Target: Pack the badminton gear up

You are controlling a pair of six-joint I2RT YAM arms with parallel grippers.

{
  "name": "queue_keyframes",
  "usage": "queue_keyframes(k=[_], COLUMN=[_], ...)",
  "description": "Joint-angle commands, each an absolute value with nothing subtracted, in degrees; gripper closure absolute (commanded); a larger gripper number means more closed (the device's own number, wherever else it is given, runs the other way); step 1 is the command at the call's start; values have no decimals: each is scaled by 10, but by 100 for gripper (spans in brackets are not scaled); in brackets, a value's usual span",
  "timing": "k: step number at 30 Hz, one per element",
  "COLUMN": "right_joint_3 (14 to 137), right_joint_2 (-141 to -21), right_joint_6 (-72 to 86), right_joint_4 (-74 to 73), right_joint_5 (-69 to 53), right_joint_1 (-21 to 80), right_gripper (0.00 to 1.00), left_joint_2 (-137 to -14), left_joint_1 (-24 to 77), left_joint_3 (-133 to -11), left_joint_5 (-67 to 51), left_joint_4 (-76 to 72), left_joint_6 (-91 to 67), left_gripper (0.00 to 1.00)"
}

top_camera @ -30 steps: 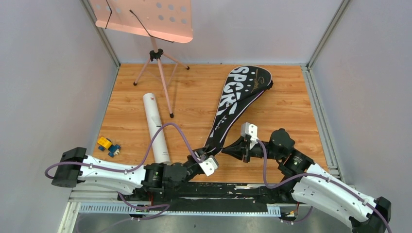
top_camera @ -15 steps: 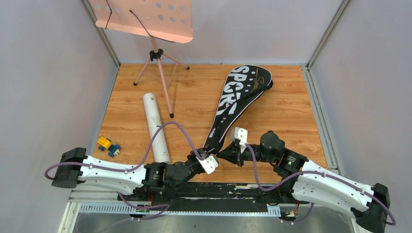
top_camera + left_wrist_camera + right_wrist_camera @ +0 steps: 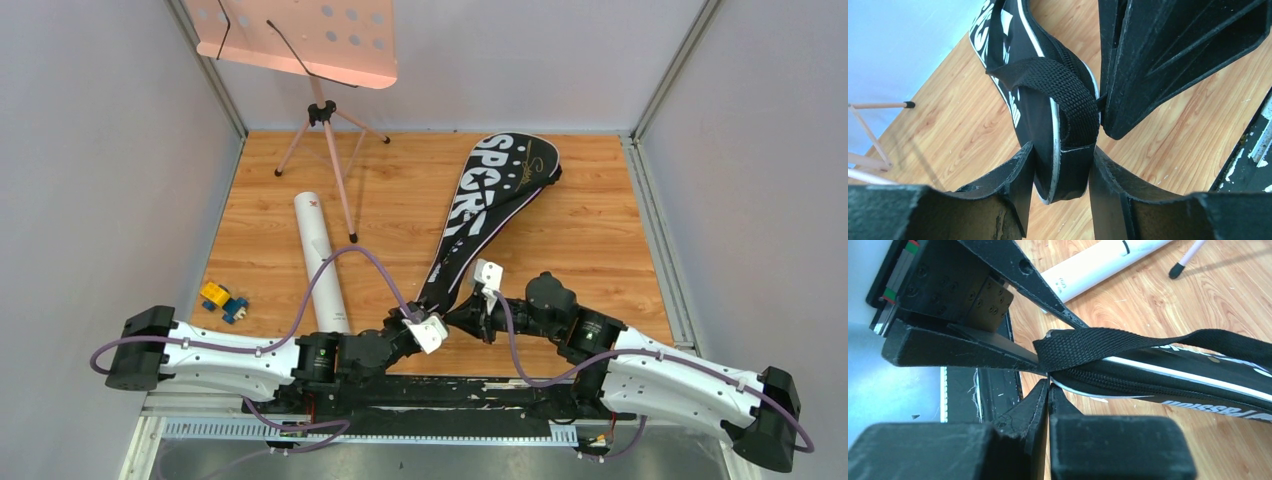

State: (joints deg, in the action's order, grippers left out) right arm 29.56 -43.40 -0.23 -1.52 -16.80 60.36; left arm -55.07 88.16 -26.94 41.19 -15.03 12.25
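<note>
The black bag lettered SPORT (image 3: 478,205) lies slanted on the wooden floor, wide end at the back. My left gripper (image 3: 436,308) is shut on its narrow near end (image 3: 1060,165), one finger on each side, below a black webbing strap (image 3: 1063,90). My right gripper (image 3: 458,315) is shut, tips (image 3: 1048,385) pinching a thin dark zip pull at the bag's zipper (image 3: 1173,385) by that same end. The long white tube (image 3: 320,265) lies left of the bag. No rackets or shuttlecocks show.
The pink music stand (image 3: 310,40) stands at the back left, its tripod legs (image 3: 335,170) reaching down beside the tube. A small yellow and blue toy (image 3: 222,300) sits near the left wall. Grey walls enclose the floor on three sides.
My right gripper has moved left and nearer along the bag's edge, ending close beside my left gripper at the narrow end. The left gripper and the bag have hardly moved.
</note>
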Motion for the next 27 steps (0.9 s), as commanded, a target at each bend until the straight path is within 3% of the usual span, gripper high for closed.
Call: queue_keyframes(k=[1, 5, 10, 13, 16, 17, 20, 27], right_joint_3=[304, 293, 285, 278, 273, 275, 298, 343], right_joint_2=[-421, -399, -362, -334, -308, -302, -292, -294], right_joint_6=[50, 64, 87, 107, 139, 156, 274, 449], right_joint_4=[-5, -5, -37, -52, -60, -65, -129, -300], right_joint_5=[-80, -60, -11, 43, 94, 116, 231, 347], right_joint_1=[607, 606, 607, 607, 606, 606, 607, 606], right_gripper=[91, 45, 0, 0, 0, 0, 0, 0], left_joint_2=[-536, -542, -540, -537, -536, -537, -543, -564], left_joint_1=[875, 875, 875, 875, 875, 875, 875, 845], left_joint_3=[-295, -296, -308, -315, -328, -332, -360, -457], left_joint_5=[399, 398, 384, 373, 365, 365, 385, 501], left_joint_4=[-191, -175, -138, -115, -98, -87, -42, 176], left_joint_6=[89, 85, 69, 58, 40, 36, 8, -181], left_gripper=[49, 37, 25, 19, 2, 1, 0, 0])
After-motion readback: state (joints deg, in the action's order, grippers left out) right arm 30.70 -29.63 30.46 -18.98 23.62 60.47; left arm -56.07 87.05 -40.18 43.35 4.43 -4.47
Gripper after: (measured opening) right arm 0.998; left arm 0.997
